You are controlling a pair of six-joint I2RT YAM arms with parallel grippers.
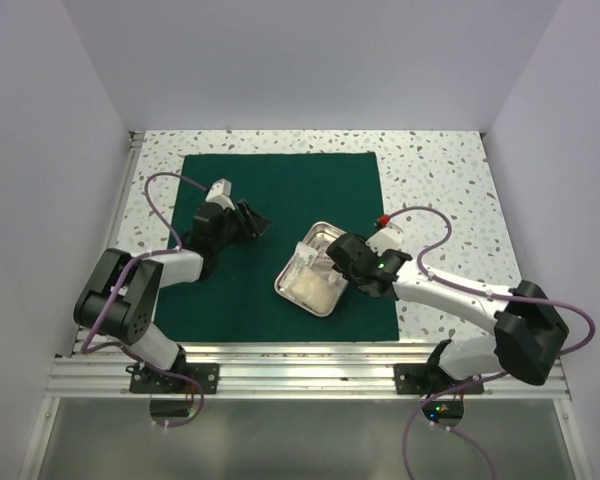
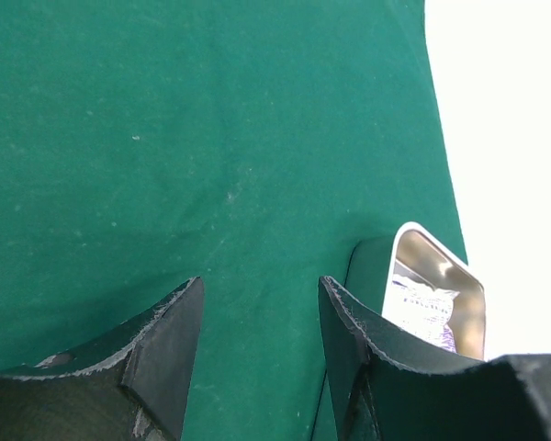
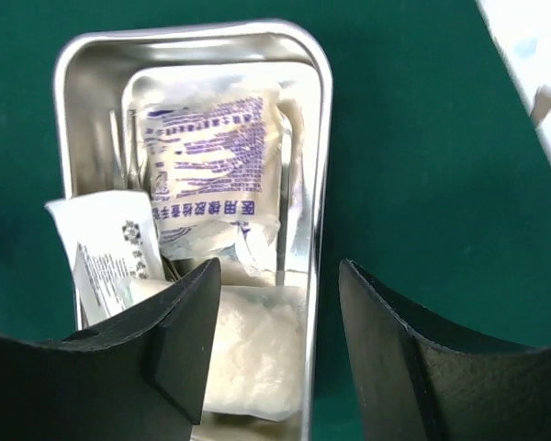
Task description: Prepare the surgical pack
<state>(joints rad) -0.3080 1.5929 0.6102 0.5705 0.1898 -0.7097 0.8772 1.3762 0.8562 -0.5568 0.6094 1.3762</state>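
Observation:
The surgical pack (image 1: 280, 185) is a dark green cloth lying flat and square on the table. A small steel tray (image 1: 323, 233) sits on its right half, tilted to the cloth's edges. The tray (image 3: 83, 46) holds a printed packet (image 3: 207, 165), a small white packet (image 3: 106, 248) and a gauze pad (image 3: 253, 349). My right gripper (image 3: 280, 266) is open astride the tray's right rim: one finger over the gauze, the other over the cloth (image 3: 413, 138). My left gripper (image 2: 260, 285) hangs open over bare cloth (image 2: 165, 138), left of the tray (image 2: 438, 276), holding nothing.
Speckled tabletop (image 1: 440, 180) shows round the cloth. A small red connector shows just past the cloth's right edge, on the right arm's purple cable (image 1: 430, 215). White walls close in the left, back and right sides.

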